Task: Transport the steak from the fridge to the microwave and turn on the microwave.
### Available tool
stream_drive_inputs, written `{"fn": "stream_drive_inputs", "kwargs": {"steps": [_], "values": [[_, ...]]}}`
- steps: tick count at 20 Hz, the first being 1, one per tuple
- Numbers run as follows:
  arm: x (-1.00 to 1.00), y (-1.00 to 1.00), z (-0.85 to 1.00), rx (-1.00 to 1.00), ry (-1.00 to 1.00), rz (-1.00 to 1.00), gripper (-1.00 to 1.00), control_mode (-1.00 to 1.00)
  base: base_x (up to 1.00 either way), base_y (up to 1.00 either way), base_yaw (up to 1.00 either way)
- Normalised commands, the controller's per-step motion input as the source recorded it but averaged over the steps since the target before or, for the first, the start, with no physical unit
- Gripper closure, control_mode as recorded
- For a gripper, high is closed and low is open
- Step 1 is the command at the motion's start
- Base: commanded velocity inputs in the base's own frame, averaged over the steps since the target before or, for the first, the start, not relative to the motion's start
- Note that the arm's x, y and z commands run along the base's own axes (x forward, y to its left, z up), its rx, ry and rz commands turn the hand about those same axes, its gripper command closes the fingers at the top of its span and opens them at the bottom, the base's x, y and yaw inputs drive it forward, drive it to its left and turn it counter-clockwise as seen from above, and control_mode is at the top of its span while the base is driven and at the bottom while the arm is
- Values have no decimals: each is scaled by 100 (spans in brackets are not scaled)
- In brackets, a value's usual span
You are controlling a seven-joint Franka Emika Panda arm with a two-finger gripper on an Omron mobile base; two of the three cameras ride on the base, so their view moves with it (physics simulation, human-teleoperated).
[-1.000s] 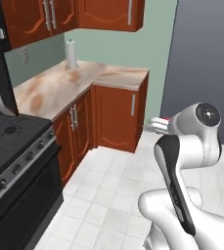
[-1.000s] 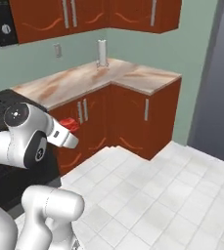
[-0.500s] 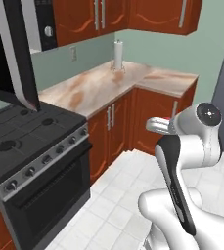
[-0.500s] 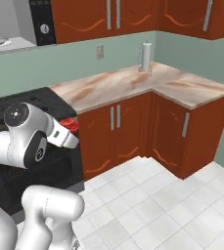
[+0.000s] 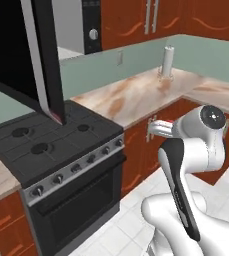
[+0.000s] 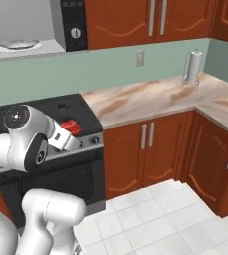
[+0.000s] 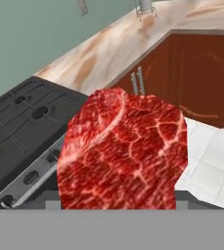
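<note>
The steak [image 7: 123, 151], a marbled red lump, sits right in front of the hand camera and hides the fingertips. In the right base view my gripper [image 6: 71, 128] is shut on the steak [image 6: 73, 126], held out in front of the arm at about stove-top height. From the left base view the gripper [image 5: 154, 129] points left toward the stove. The microwave [image 6: 74, 25] hangs above the stove with its door [image 5: 33, 55] swung open, showing a light grey inside with a round plate [image 6: 18, 45]. The fridge is out of view.
A black stove [image 5: 51, 145] with front knobs stands below the microwave. A marble counter [image 5: 136, 92] runs right into a corner over red-brown cabinets [image 6: 145, 149], with a paper towel holder [image 6: 192, 67] on it. Upper cabinets [image 6: 150, 20] hang above; the floor [image 6: 150, 219] is pale tile.
The whole scene has shifted as the base moved: the stove and open microwave have come closer and into view. The arm's pose and its hold on the steak look unchanged.
</note>
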Motion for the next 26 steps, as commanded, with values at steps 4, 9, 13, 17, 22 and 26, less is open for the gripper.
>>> {"fn": "stream_drive_inputs", "kwargs": {"steps": [4,9,13,17,22,26], "values": [[0,0,0,0,0,0,100,100,65,0,38],[0,0,0,0,0,0,100,100,63,0,39],[0,0,0,0,0,0,100,100,58,0,38],[0,0,0,0,0,0,100,100,47,-2,37],[0,0,0,0,0,0,100,100,43,-10,36],[0,0,0,0,0,0,100,100,36,-26,33]]}}
